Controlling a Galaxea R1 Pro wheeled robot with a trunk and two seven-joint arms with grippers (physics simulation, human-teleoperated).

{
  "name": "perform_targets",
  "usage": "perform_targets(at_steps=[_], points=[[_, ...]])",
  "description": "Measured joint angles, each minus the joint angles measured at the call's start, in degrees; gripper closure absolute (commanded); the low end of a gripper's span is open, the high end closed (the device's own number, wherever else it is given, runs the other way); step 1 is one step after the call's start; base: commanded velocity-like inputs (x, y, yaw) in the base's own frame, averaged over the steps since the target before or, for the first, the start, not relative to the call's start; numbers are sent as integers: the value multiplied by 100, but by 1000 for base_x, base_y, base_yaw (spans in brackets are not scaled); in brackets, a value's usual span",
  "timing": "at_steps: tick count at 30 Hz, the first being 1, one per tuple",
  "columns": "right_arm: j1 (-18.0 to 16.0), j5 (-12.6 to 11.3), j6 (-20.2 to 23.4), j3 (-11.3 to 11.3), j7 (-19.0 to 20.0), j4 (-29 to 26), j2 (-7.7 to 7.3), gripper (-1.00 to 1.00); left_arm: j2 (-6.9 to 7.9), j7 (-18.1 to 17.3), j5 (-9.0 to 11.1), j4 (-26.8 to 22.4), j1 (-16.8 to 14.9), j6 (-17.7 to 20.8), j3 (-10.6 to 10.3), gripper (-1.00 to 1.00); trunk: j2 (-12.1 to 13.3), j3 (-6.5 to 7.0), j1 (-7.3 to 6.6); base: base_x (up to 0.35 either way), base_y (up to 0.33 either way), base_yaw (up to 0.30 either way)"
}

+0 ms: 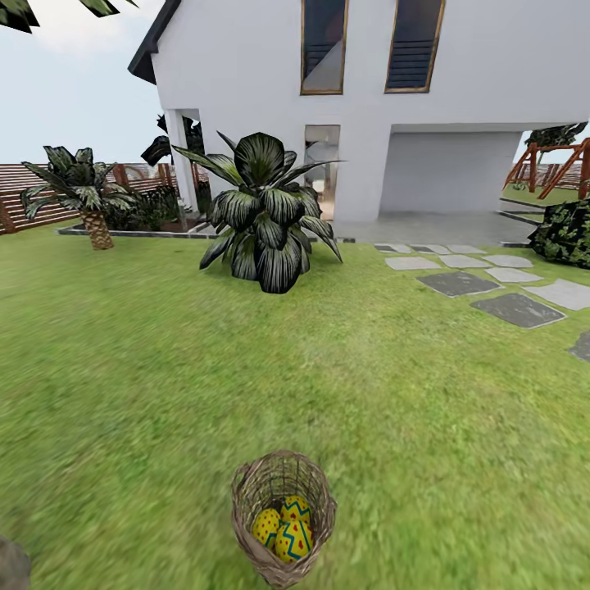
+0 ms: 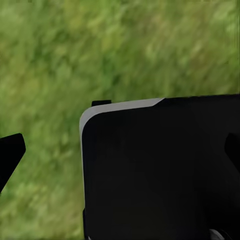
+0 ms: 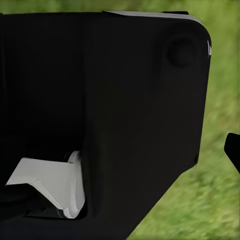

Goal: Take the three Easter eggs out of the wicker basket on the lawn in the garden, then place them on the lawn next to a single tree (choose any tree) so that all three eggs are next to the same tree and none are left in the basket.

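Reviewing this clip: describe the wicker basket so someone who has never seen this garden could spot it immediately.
From the white house, come straight down across the lawn towards the camera, past the big dark-leaved plant. The wicker basket sits on the grass at the near edge of the head view. It is the only brown woven thing there, holding yellow Easter eggs with blue zigzags.

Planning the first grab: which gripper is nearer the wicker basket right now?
Cannot tell. The wicker basket stands on the lawn just ahead, at the head view's bottom centre. Left gripper and right gripper each hang beside the robot's dark body, over grass.
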Motion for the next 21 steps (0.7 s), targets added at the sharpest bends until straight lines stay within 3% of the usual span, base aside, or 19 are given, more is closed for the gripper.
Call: perform_targets(at_steps=[11,21], points=[[0,-1,0,-11,-7,11,-6,-100,3,18,0,-8,0,-2,-25,-100,0,0,-1,277,0,0],[1,11,0,-31,-51,1,-57,-100,7,29,9,-6,0,3,-10,-100,0,0,2,45,0,0]])
